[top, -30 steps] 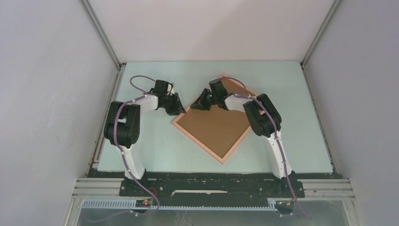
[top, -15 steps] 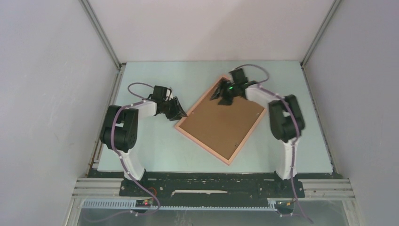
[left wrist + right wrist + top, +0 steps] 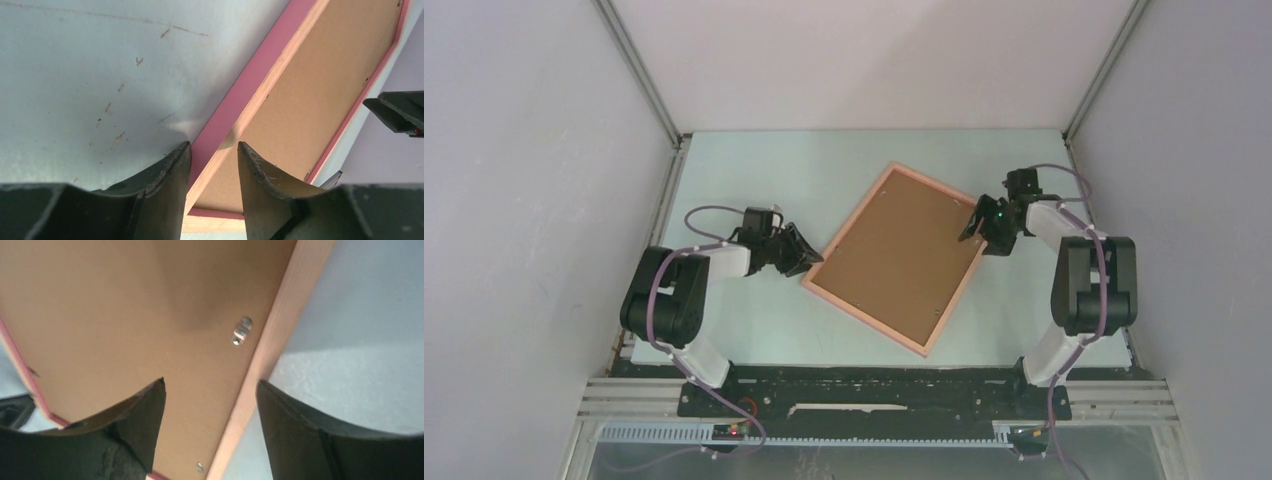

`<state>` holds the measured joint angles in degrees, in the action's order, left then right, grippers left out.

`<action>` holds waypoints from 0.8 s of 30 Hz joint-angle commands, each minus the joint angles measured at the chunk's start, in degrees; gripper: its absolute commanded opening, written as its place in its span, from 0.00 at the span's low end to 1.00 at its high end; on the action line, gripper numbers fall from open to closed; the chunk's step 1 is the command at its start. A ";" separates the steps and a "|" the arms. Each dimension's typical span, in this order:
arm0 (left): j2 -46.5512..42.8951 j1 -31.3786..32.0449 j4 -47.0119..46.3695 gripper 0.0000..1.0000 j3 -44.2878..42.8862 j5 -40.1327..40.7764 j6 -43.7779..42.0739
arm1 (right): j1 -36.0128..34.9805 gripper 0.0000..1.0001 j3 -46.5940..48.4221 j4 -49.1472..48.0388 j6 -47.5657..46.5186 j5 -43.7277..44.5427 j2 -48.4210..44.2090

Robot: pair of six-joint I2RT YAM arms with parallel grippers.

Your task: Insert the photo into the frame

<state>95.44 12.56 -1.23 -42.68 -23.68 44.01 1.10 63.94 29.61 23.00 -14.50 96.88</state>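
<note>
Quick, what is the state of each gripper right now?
Left gripper: open, jaws apart on either side of the frame edge.
Right gripper: open wide above the frame's other side, holding nothing.

Pale green table (image 3: 744, 170); plain grey walls (image 3: 524, 200) all around; aluminium corner posts (image 3: 637, 72).

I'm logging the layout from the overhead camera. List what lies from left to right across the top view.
From the left: left arm → picture frame, lying flat with its brown back up → right arm.
</note>
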 commanded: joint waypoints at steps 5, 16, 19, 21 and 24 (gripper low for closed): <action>-4.09 4.95 -7.23 0.49 8.92 -1.07 5.91 | -0.93 0.74 0.06 -4.00 -0.33 -7.04 4.17; -11.66 9.60 -7.62 0.49 13.43 1.58 7.08 | -4.20 0.74 2.82 -0.65 -3.94 -2.38 3.84; -14.78 14.61 4.05 0.56 9.60 11.57 1.07 | -7.96 0.74 4.90 6.96 -7.02 5.81 1.09; -15.52 15.72 8.55 0.58 6.96 15.81 -1.33 | -10.36 0.76 6.00 11.70 -8.23 12.75 -1.65; -16.55 15.66 13.03 0.60 3.71 18.98 -5.09 | -9.60 0.80 5.58 14.61 -8.18 16.88 -5.93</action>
<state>81.49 27.90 1.58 -33.65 -13.06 46.04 -8.45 67.40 36.14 17.89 -7.92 98.63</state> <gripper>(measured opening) 0.592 0.776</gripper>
